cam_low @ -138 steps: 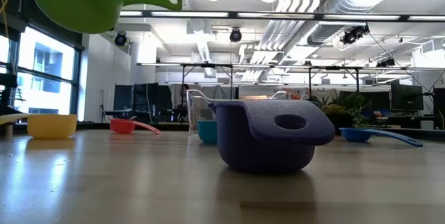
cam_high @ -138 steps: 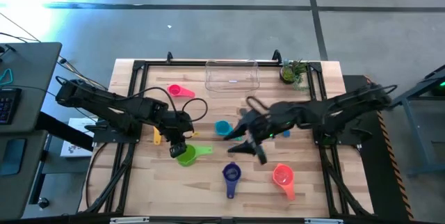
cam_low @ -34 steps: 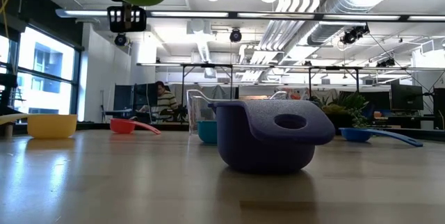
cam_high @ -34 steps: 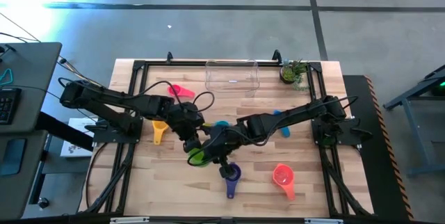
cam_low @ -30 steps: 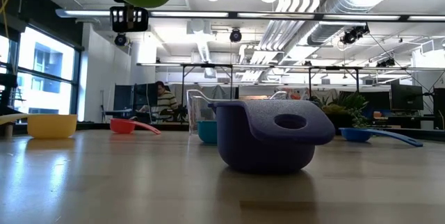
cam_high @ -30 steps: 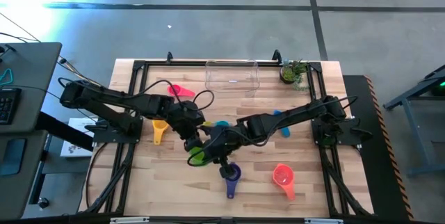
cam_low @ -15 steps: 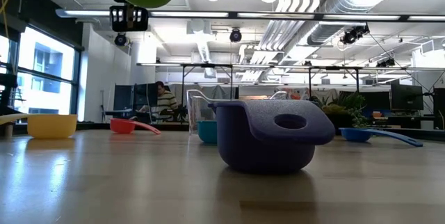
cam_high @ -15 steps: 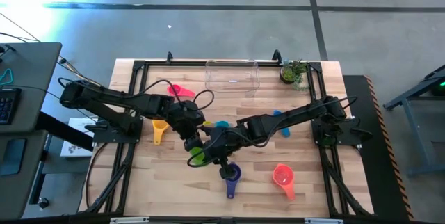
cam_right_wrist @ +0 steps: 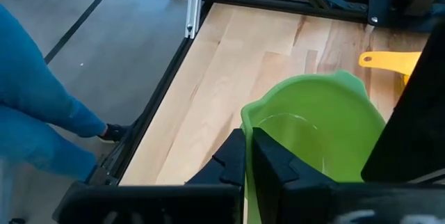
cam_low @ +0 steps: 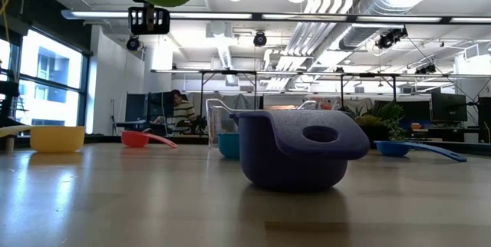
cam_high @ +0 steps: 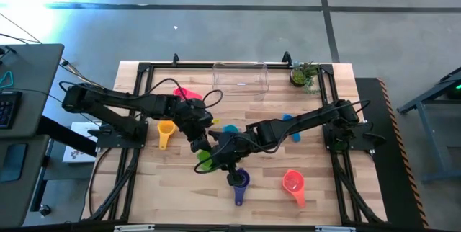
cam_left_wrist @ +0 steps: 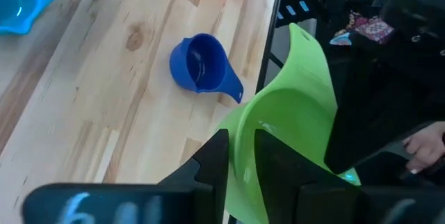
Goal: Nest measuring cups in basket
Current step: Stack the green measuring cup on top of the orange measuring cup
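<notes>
High view first: I see both of my arms meeting over the middle of the wooden worktop (cam_high: pixel 144 189), a little toward its front edge, with the round green plastic measuring cup (cam_high: pixel 205 161) held up between them. My right gripper (cam_high: pixel 216 161) has its fingers pressed together on the cup's rim; the right wrist view shows the two dark fingers (cam_right_wrist: pixel 240 156) pinching the green wall, one inside and one outside. My left gripper (cam_high: pixel 200 149) sits just beside it, and in the left wrist view its fingers (cam_left_wrist: pixel 217 156) stand either side of the cup's edge with a little slack; I cannot tell whether they still press on it.

From the low view, the green cup hangs high above the boards, near the top of the picture.

On the worktop itself, the blue round plastic cup (cam_high: pixel 238 181) lies just in front of the grippers, the red-orange cup (cam_high: pixel 293 183) farther toward the front right corner, the yellow cup (cam_high: pixel 166 130) toward the left edge, the pink cup (cam_high: pixel 189 94) toward the back left, and the teal cup (cam_high: pixel 230 128) at the centre. A smaller blue cup (cam_high: pixel 292 128) peeks out behind my right arm. The clear rectangular plastic basket (cam_high: pixel 240 78) stands at the middle of the back edge, with a small green potted plant (cam_high: pixel 303 74) near its right.
</notes>
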